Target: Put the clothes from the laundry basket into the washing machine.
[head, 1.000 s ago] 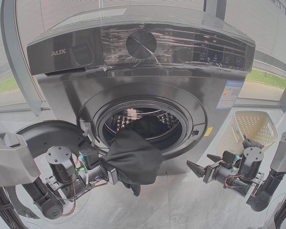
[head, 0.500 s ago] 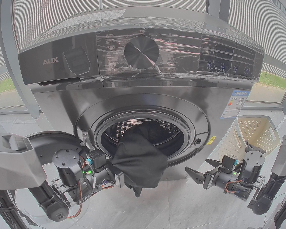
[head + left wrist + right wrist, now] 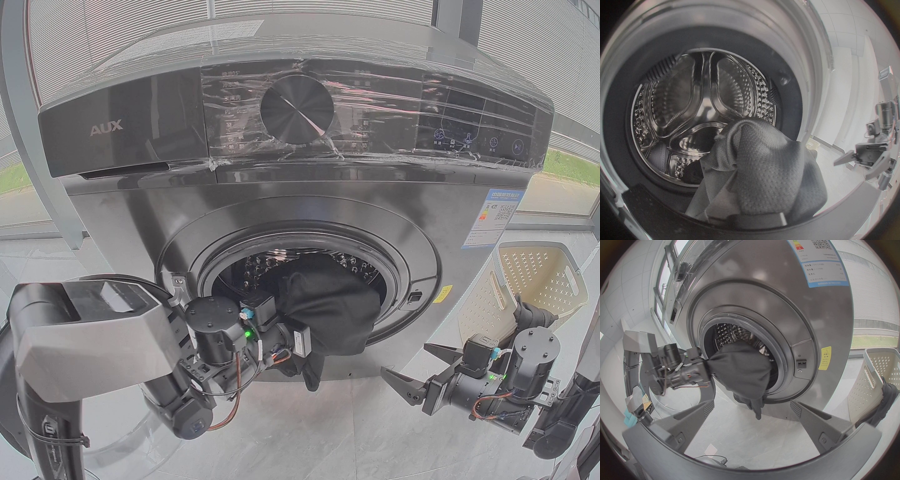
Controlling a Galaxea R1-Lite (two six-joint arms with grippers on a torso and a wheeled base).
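Note:
The washing machine (image 3: pixel 300 187) stands in front of me with its round drum opening (image 3: pixel 300 281) uncovered. A black garment (image 3: pixel 328 303) hangs over the opening's lower rim, its upper part inside and a tail dangling below. My left gripper (image 3: pixel 300 340) is at the rim's lower left, shut on this garment, its fingers buried in the cloth. The left wrist view looks into the steel drum (image 3: pixel 703 103) over the bunched garment (image 3: pixel 768 175). My right gripper (image 3: pixel 406 361) hangs open and empty, low at the right. The cream laundry basket (image 3: pixel 544 275) holds a dark cloth (image 3: pixel 530 312).
The machine's door (image 3: pixel 144 279) is swung open to the left, behind my left arm. Pale floor tiles (image 3: pixel 350 431) lie between the arms. The basket stands right of the machine, close behind my right arm. Windows run behind the machine.
The camera has moved closer to the machine. My left arm has carried the black garment right and forward, from in front of the opening into its mouth. The right gripper rose slightly, still open.

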